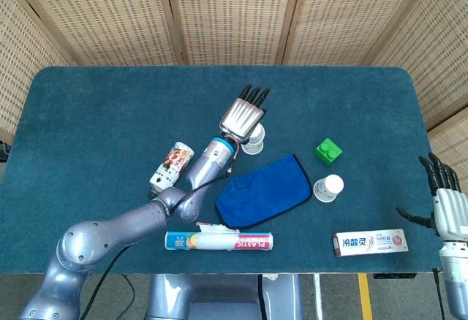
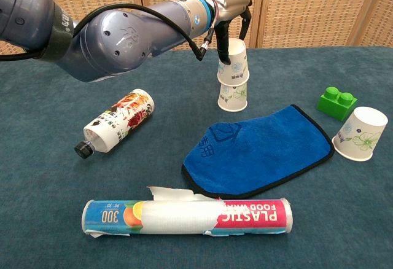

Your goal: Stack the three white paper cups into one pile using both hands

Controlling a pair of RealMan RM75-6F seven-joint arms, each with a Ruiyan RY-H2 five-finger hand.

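The blue cloth point(image 2: 261, 150) lies near the middle of the table point(image 1: 110, 108), and everything else is easiest placed from it. Just behind its far left corner stands an upside-down white paper cup point(image 2: 233, 97), and a second cup point(image 2: 233, 64) sits over it, also upside down and only partly pushed on. The left hand point(image 1: 243, 117) reaches in from the left of that pair, fingers curled down around the upper cup's sides and clamped on it; from the chest view the dark fingers point(image 2: 221, 38) press against its left flank. The third cup point(image 2: 361, 133) stands alone just off the cloth's right corner, upside down too, well apart from the pile. A green block point(image 2: 336, 102) rests behind that cup, off the cloth's far right. Left of the cloth lies a small bottle point(image 2: 115, 122) on its side. In front of the cloth is a roll of plastic food wrap point(image 2: 187, 217), lengthwise. A toothpaste box point(image 1: 369, 242) lies to the cloth's right front. The right hand point(image 1: 447, 207) hangs far right of the cloth, past the table edge, fingers spread and holding nothing
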